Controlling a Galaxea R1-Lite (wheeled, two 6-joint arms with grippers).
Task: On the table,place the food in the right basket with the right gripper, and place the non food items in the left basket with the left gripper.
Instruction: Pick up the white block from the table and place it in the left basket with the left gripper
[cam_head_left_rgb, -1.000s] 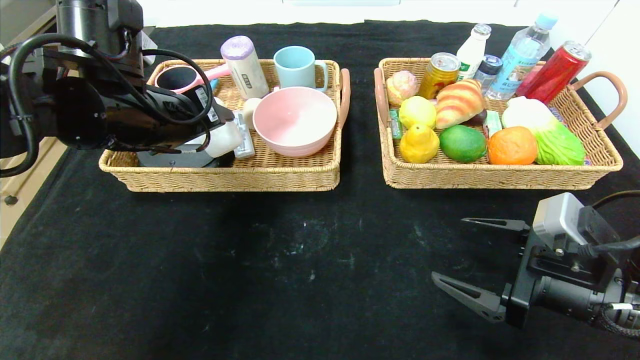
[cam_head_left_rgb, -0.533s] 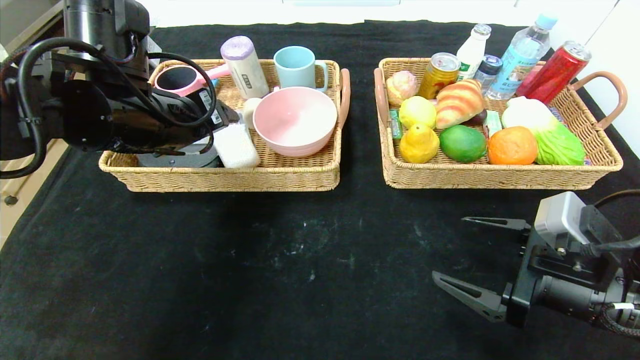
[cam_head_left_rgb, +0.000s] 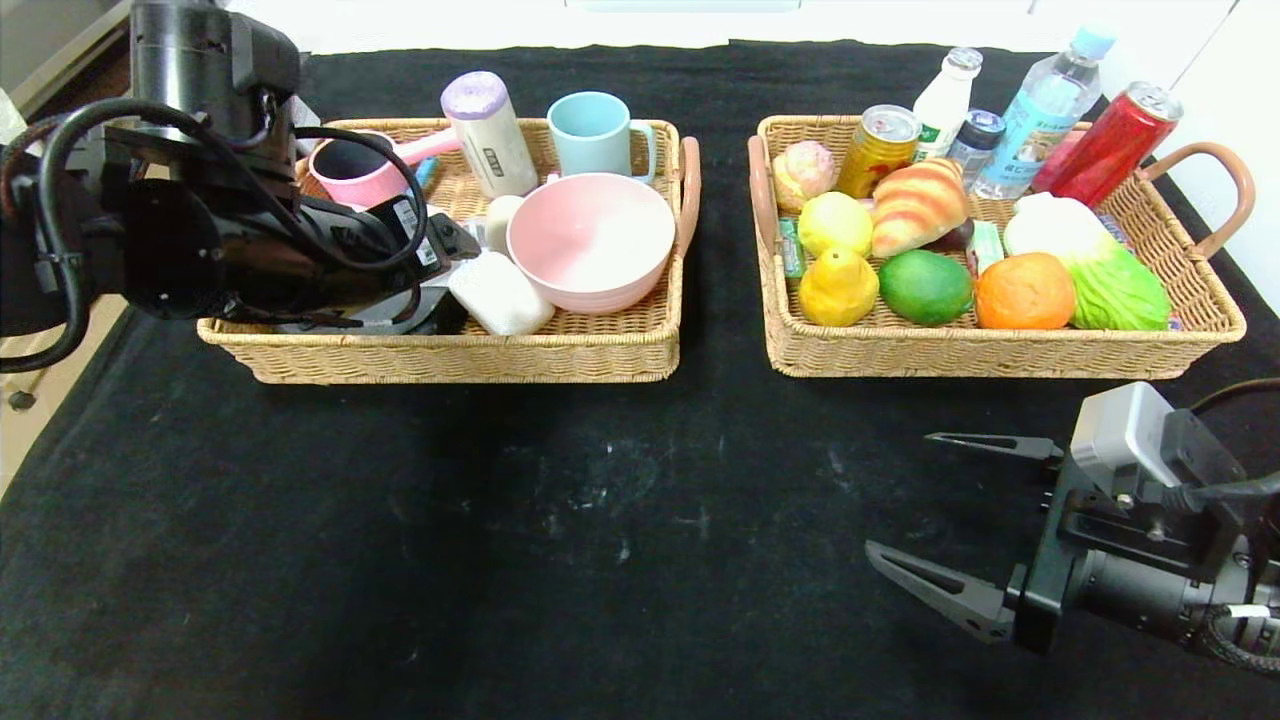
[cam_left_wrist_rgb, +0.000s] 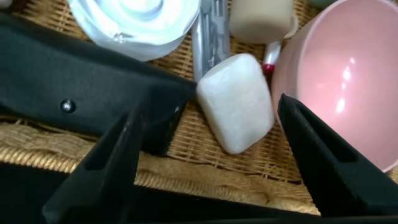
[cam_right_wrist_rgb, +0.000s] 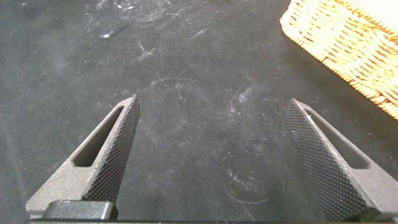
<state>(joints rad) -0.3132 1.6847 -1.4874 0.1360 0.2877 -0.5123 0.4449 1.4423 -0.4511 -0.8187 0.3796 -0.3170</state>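
Though freed, soap bar (cam_left_wrist_rgb: 236, 102) between tool (cam_left_wrist_rgb: 208, 155) fingers

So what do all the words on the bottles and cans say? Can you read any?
No text here can be read.
White roll in the left basket: a dark label, too small.
Gold can, white bottle, water bottle, red can: printing too blurred.
Left arm's white sticker: barcode, digits unreadable.
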